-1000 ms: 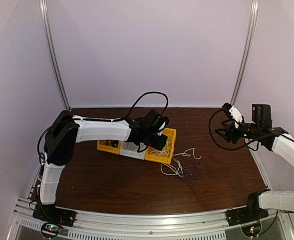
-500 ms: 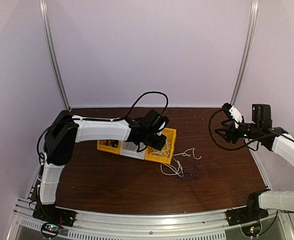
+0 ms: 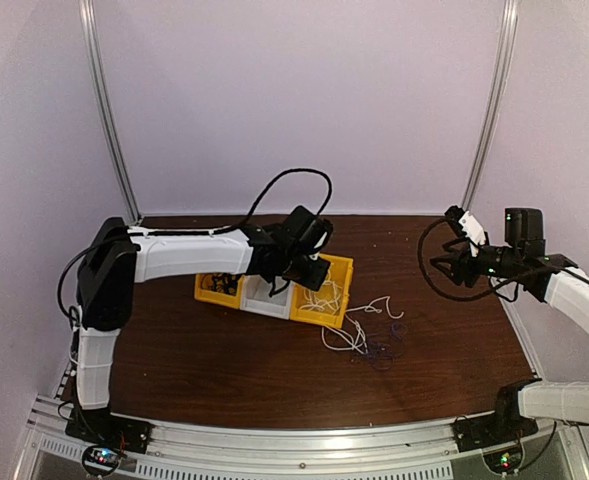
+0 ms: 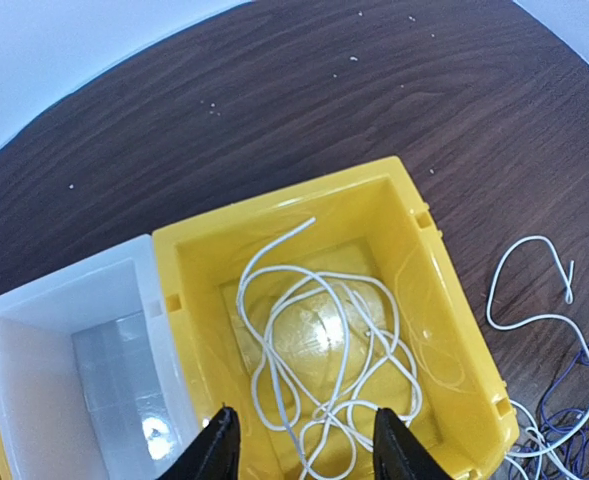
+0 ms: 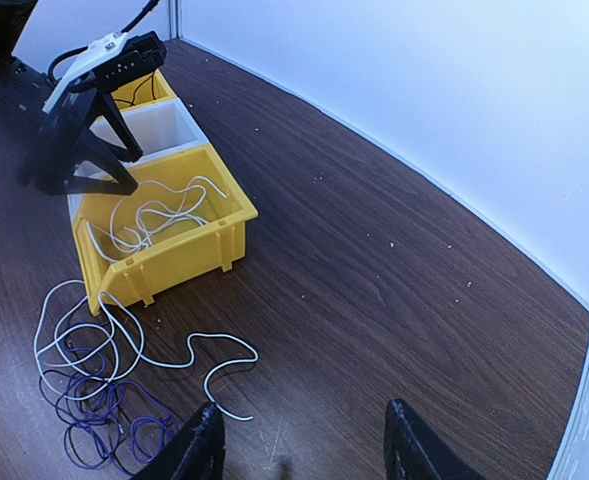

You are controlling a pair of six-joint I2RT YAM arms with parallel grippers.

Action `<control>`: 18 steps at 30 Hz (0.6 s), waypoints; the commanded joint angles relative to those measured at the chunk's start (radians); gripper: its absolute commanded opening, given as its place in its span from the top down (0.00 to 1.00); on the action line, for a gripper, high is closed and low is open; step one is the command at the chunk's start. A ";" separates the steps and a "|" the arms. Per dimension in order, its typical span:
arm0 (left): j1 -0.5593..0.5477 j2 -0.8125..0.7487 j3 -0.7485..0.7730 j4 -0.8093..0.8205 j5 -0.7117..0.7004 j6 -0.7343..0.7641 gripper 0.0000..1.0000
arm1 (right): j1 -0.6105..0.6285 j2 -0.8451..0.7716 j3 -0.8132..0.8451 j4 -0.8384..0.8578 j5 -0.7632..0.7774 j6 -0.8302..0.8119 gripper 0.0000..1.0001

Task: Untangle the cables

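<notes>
Yellow plastic open-topped bin (image 4: 274, 203) sits on the dark brown wooden table (image 4: 274, 90), and a thin white cable (image 4: 324, 340) lies loosely coiled on its floor, one free end pointing toward the bin's far wall. Touching its left side is a white plastic bin (image 4: 34, 350) of the same shape, with a grey gridded floor. In the overhead view a second yellow bin (image 3: 217, 290) touches the white one's other side, with something dark inside that I cannot make out. Whether the bins carry any print I cannot tell.

The left gripper (image 4: 306, 445) hangs over the first yellow bin with its two black fingers spread apart. Nothing is between them, and the coil lies below, released.

Just beside that bin's right corner, on the bare table, a second thin white cable (image 5: 104, 330) sprawls in wide loops, one tail curling away toward the middle of the table. A thin purplish cable (image 5: 104, 420) is bunched in small loops on the near side of it, crossing the white loops where the two overlap.

The right gripper (image 5: 304, 450) is raised well apart from the heap, over the table's right side, its fingers wide and holding nothing.
</notes>
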 commanded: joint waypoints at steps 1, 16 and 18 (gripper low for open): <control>-0.005 -0.065 0.030 -0.028 -0.072 0.028 0.52 | -0.008 -0.005 -0.012 -0.006 -0.006 -0.008 0.45; 0.015 -0.268 -0.184 0.056 -0.081 0.076 0.49 | -0.007 0.016 -0.007 -0.003 -0.020 -0.006 0.45; 0.032 -0.306 -0.234 0.082 -0.056 0.073 0.48 | -0.008 0.027 0.004 -0.016 -0.041 -0.025 0.46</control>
